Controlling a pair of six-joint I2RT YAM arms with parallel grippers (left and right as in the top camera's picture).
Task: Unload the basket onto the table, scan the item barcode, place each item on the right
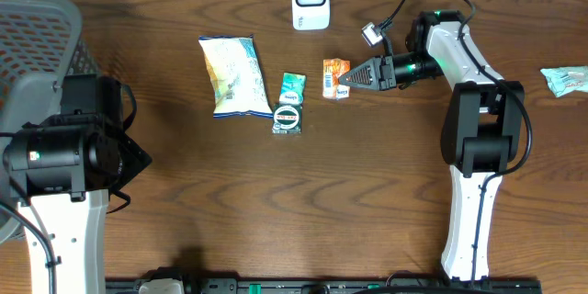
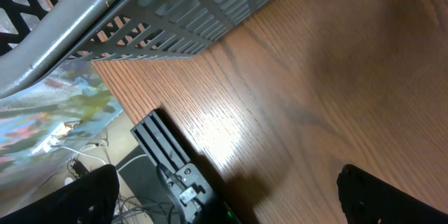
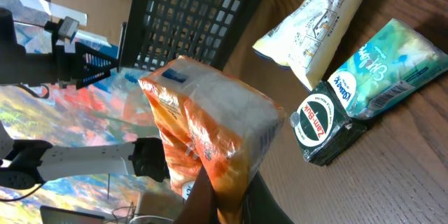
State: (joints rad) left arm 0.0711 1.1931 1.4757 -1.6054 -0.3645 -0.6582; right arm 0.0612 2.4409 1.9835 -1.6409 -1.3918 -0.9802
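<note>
An orange and white packet (image 1: 336,80) with a barcode on its label hangs well above the table, below the white scanner (image 1: 310,0) at the back edge. My right gripper (image 1: 349,77) is shut on the packet's right end. In the right wrist view the crinkled orange packet (image 3: 210,119) fills the centre, pinched at its lower edge by my right gripper (image 3: 227,199). My left gripper (image 2: 227,206) hangs open over bare wood by the mesh basket (image 2: 175,14), nothing between its dark fingers (image 2: 80,196).
A white and yellow snack bag (image 1: 230,75), a teal pack (image 1: 292,86) and a dark green round-labelled item (image 1: 288,118) lie left of the held packet. A grey mesh basket (image 1: 37,32) stands at the far left. Another teal packet (image 1: 565,80) lies at the right edge.
</note>
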